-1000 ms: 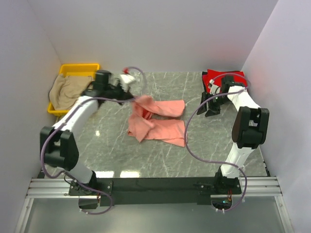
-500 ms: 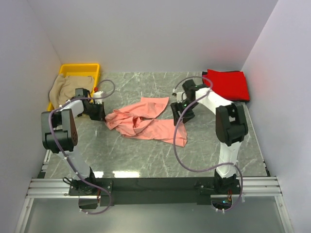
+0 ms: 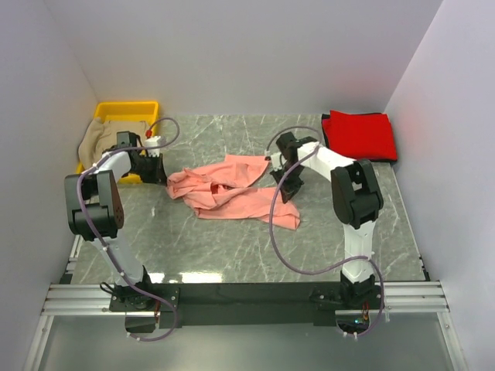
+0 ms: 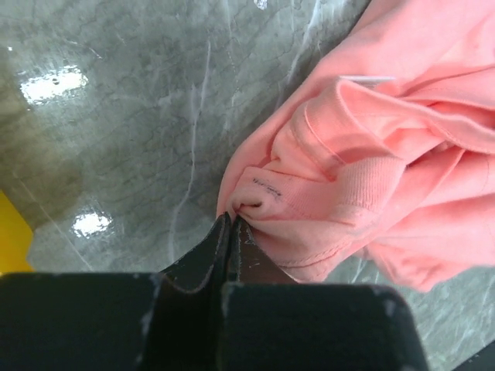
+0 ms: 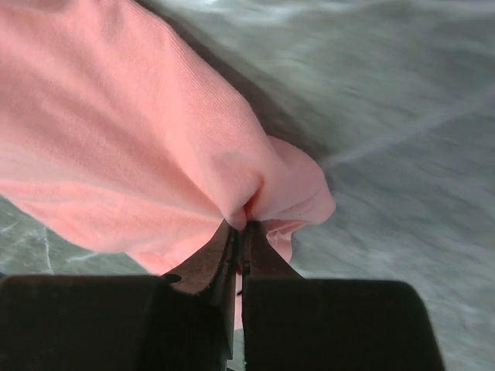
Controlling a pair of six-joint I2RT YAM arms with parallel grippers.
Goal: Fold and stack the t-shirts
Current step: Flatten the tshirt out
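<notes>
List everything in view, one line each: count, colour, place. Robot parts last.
salmon-pink cloth t-shirt: one, pink, crumpled mid-table
bright red cloth t-shirt: one, red, folded flat, far right corner
beige-tan cloth t-shirt: one, beige, heaped in the bin
yellow plastic bin: one, yellow, far left corner
grey marble-patterned table: one, grey, under everything
left end effector: one, black, shut on the pink shirt's bin-side edge
right end effector: one, black, shut on its opposite edge
</notes>
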